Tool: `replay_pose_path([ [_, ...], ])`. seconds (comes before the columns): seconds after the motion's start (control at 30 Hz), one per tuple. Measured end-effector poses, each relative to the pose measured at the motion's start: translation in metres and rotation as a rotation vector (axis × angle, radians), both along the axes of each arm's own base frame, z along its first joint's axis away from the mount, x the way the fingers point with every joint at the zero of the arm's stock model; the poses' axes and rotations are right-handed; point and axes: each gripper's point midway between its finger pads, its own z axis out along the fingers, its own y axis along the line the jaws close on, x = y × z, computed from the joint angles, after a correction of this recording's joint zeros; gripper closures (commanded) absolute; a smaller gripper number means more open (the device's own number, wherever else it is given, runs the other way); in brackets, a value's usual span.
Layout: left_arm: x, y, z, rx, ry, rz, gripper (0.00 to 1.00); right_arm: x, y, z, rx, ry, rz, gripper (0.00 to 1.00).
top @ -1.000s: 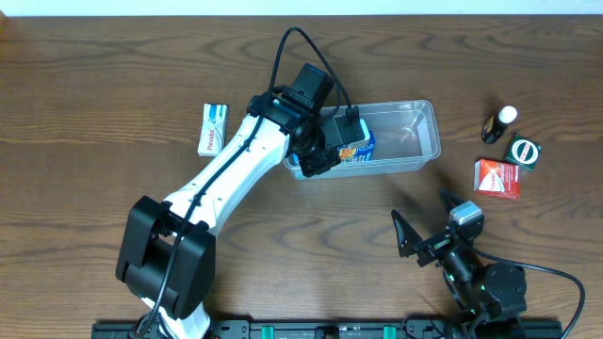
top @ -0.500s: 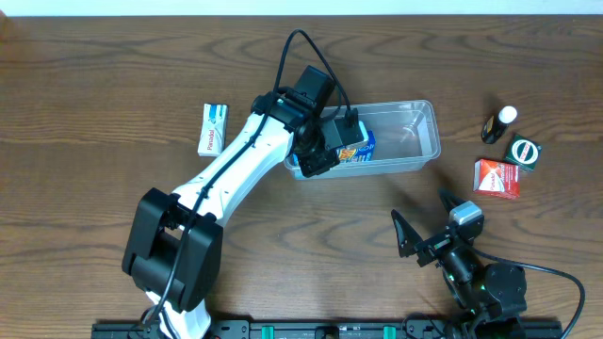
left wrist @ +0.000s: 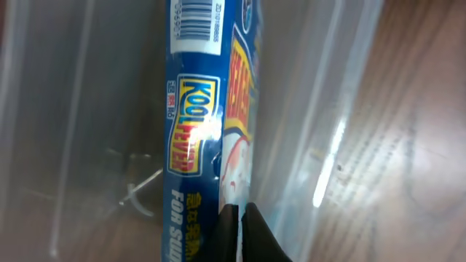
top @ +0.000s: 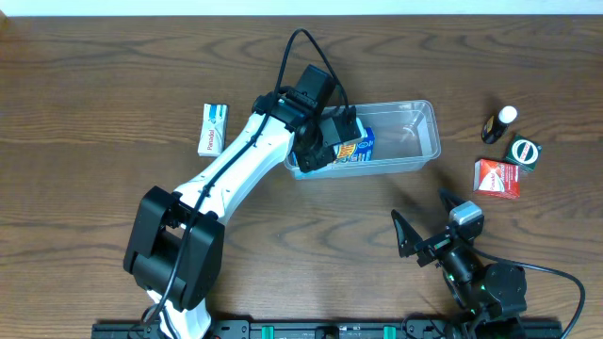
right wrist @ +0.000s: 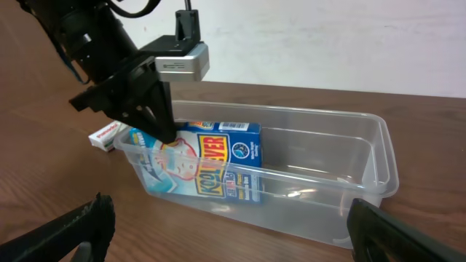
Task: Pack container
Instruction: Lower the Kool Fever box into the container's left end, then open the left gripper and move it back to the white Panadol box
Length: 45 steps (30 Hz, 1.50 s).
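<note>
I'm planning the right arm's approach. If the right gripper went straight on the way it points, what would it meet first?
Probably the near long wall of the container, about where the blue box sits inside. The table between the right gripper and it looks free, though depth is unclear.

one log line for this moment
phase: packing | left gripper: shut, at blue box inside container | right gripper: open, apart from container | red box: outside container

Clear rimmed rectangular container [top: 411,141], upright, blue box [top: 362,147] inside
</note>
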Motion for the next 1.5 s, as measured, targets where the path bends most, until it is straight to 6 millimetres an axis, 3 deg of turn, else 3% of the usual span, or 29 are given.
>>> replay_pose_path([
  [0.57,0.048,0.005,0.013,-0.008,-0.164,0.248,0.94,0.000,0.000,0.000,0.000,0.000,0.000,0.01],
  [0.97,0.049,0.007,0.013,-0.026,-0.135,0.347,0.94,0.000,0.000,0.000,0.000,0.000,0.000,0.01],
  [1.1,0.051,0.011,0.019,-0.063,-0.114,0.462,0.94,0.000,0.000,0.000,0.000,0.000,0.000,0.01],
  [1.23,0.064,0.037,0.047,-0.128,-0.135,0.677,0.94,0.000,0.000,0.000,0.000,0.000,0.000,0.01],
  [1.4,0.078,0.106,0.100,-0.216,-0.196,0.959,0.94,0.000,0.000,0.000,0.000,0.000,0.000,0.01],
  [1.43,0.080,0.122,0.107,-0.224,-0.206,1.006,0.89,0.000,0.000,0.000,0.000,0.000,0.000,0.01],
  [1.5,0.082,0.154,0.111,-0.222,-0.209,1.101,0.60,0.000,0.000,0.000,0.000,0.000,0.000,0.01],
])
